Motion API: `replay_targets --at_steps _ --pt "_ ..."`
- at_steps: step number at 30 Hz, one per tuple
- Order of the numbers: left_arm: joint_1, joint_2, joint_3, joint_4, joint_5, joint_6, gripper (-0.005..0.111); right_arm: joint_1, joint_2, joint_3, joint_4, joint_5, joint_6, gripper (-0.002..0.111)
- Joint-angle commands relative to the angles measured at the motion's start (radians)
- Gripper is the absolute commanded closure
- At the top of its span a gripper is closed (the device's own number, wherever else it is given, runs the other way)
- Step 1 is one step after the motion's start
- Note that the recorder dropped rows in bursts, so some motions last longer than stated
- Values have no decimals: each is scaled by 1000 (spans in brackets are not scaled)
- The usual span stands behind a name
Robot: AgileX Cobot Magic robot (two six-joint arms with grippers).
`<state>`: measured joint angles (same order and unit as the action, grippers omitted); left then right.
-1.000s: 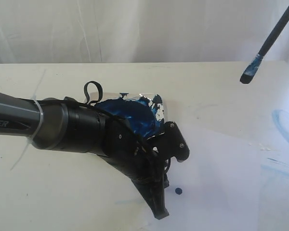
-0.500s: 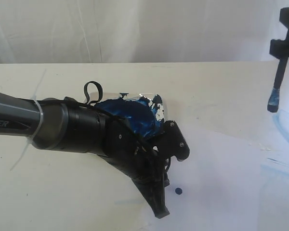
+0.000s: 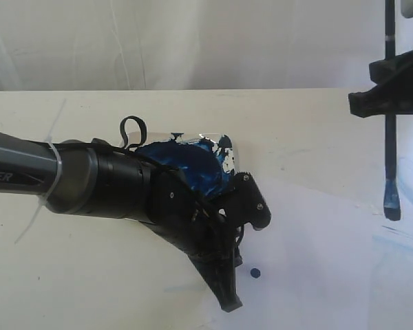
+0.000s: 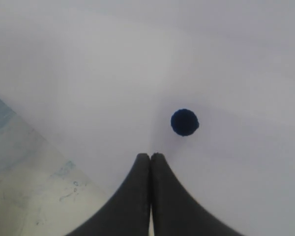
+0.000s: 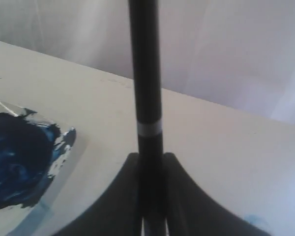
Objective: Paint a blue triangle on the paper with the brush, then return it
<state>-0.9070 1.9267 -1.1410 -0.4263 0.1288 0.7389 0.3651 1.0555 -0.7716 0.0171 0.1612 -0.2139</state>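
Claws: counting two, plus one plate, one dot, one paper, one brush. At left claw: pressing shut, gripping nothing, pointing down at paper just beside dot. At right claw: clamping brush upright, dangling blue tip over paper; contact unclear.

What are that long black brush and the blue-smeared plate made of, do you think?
The brush: smooth black handle with slight sheen, probably painted wood or plastic; its silver band looks like metal. The plate: glossy white where bare under the blue paint, with bright reflections, so perhaps ceramic or plastic; I cannot tell which.
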Motion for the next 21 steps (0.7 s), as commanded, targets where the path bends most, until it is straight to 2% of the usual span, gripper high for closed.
replay_targets --at_steps 1,2,4,8,11,15,21 --pt "-2 1 5 -7 10 -2 107 24 -33 -18 489 123 -432 108" --pt "-2 1 5 -7 10 -2 107 22 -37 -18 670 153 -588 108" --pt "-2 1 5 -7 4 -2 107 22 -42 -18 884 171 -800 108" --pt "-2 1 5 -7 -13 -2 107 17 -39 -18 1226 271 -1143 108" --pt "-2 1 5 -7 -17 -2 107 -64 -34 -18 1270 317 -1174 108" --pt "-2 1 5 -7 -17 -2 107 -223 0 -18 1376 567 -1256 108" --pt "-2 1 5 -7 -29 -2 107 -355 65 -18 1448 722 -1366 108"
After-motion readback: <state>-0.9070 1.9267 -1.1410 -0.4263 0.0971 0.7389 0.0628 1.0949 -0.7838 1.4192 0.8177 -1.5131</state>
